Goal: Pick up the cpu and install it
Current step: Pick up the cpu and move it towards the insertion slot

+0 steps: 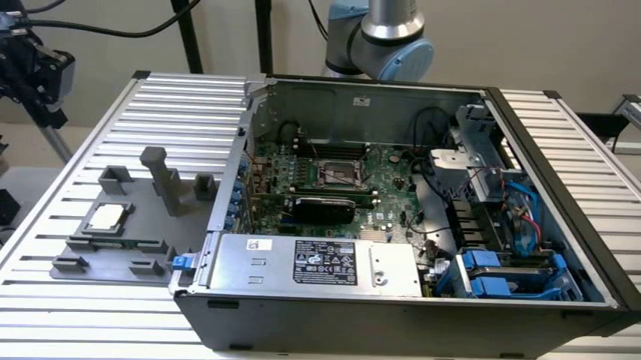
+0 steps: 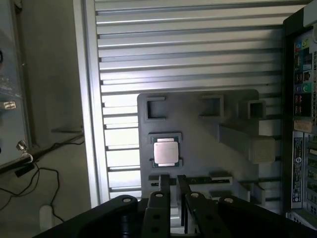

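the cpu [image 2: 166, 150] lies flat in a square recess of the grey holder [image 2: 208, 144]. the gripper [image 2: 173, 182], jaws drawn nearly together and holding nothing, hangs above the holder's edge, with the chip just beyond its tips and not beneath them.

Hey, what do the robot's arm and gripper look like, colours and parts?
The arm is a round silver-grey metal tube with a pale blue joint cover. The gripper is matte black, built from hinged links with round silver bolt heads. I can make out no markings on either.
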Available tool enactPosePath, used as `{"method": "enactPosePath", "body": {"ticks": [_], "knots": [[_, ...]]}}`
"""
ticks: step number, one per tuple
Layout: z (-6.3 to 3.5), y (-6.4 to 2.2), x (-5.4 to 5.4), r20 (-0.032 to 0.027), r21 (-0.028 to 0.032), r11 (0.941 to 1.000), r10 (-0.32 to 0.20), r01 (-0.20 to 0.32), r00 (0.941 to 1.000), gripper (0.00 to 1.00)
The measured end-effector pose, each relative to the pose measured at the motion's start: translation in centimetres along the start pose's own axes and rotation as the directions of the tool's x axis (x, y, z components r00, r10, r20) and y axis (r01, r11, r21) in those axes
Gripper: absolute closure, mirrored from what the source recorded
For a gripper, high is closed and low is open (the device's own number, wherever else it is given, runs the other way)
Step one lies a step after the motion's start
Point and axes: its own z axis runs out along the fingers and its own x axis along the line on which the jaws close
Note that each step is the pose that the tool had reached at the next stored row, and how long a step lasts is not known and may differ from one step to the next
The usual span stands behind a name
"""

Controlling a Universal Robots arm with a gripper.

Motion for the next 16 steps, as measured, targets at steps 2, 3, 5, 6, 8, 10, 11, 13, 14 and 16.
{"method": "enactPosePath", "body": {"ticks": [2, 3, 5, 6, 8, 10, 11, 13, 14, 16], "knots": [[0.00, 0.00, 0.0, 0.0000, 0.0000, 1.0000, 0.000, 0.000, 1.0000, 0.70], [0.00, 0.00, 0.0, 0.0001, -0.0001, 1.0000, 0.000, 0.000, 1.0000, 0.64], [0.00, 0.00, 0.0, 0.0000, 0.0000, 1.0000, 0.000, 0.000, 1.0000, 0.58], [0.00, 0.00, 0.0, -0.0001, 0.0001, 1.0000, 0.000, 0.000, 1.0000, 0.53], [0.03, 0.00, 0.0, -0.0001, 0.0002, 1.0000, 0.000, 0.000, 1.0000, 0.47], [0.20, 0.00, 0.0, 0.0003, 0.0000, 1.0000, 0.000, 0.000, 1.0000, 0.35], [0.34, 0.00, 0.0, 0.0002, 0.0001, 1.0000, 0.000, 0.000, 1.0000, 0.29], [0.70, 0.00, 0.0, 0.0001, 0.0002, 1.0000, 0.000, 0.000, 1.0000, 0.29], [0.88, 0.00, 0.0, 0.0001, 0.0002, 1.0000, 0.000, 0.000, 1.0000, 0.23], [1.24, -0.02, 0.0, 0.0000, 0.0002, 1.0000, 0.000, 0.000, 1.0000, 0.23]]}}
